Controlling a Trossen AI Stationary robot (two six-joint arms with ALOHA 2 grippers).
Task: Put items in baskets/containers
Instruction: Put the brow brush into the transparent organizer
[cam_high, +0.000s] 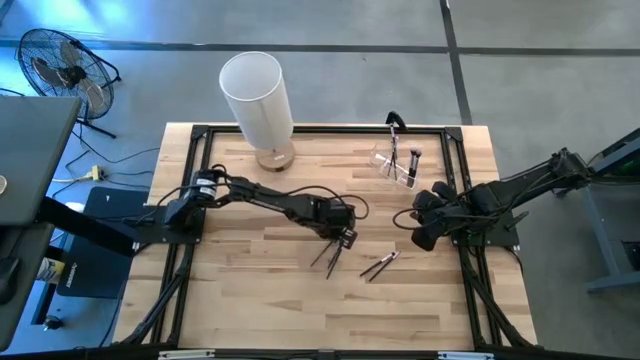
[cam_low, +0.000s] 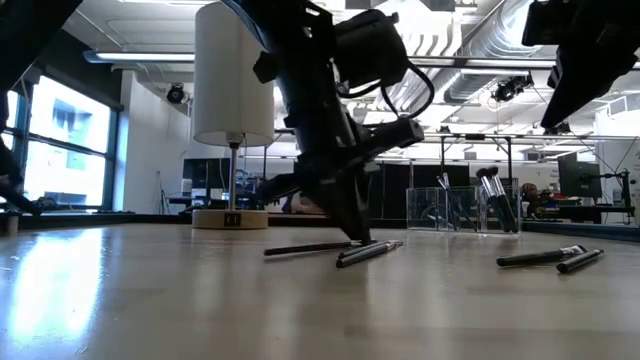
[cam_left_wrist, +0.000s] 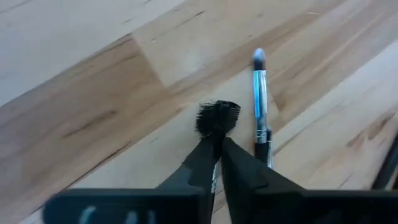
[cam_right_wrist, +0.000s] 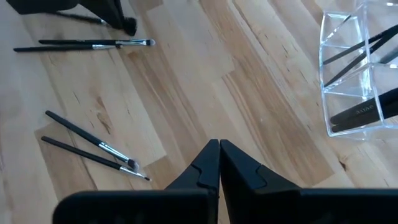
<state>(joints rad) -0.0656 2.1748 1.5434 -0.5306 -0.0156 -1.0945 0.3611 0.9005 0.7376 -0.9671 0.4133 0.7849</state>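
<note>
- Left gripper (cam_high: 343, 238) is down at the table's (cam_high: 250, 290) middle, fingers (cam_left_wrist: 205, 163) pinched together on a spoolie-type brush (cam_left_wrist: 218, 118); the black bristle head pokes out past the tips.
- Left wrist view: a second makeup brush (cam_left_wrist: 260, 106) with silver ferrule lies just beside the held one, flat on the wood. High view only gives a dark bundle (cam_high: 328, 256) under the gripper.
- Low view: the gripper tips meet the table where two brushes (cam_low: 335, 250) lie.
- Another pair of brushes (cam_high: 380, 265) lies to the right of middle, nearer the front edge; right wrist view shows them side by side, tips close (cam_right_wrist: 93, 146).
- Right gripper (cam_high: 422, 215) is above the table near the right edge, jaws closed, empty; fingers (cam_right_wrist: 217, 165) meet in its wrist view.
- Clear plastic holder (cam_high: 397, 163) sits near the back edge, right of centre, with several brushes (cam_right_wrist: 357, 53) in it.
- Tall white cylinder (cam_high: 257, 98) on a wooden base is at the back edge, left of centre; cannot tell its contents.
</note>
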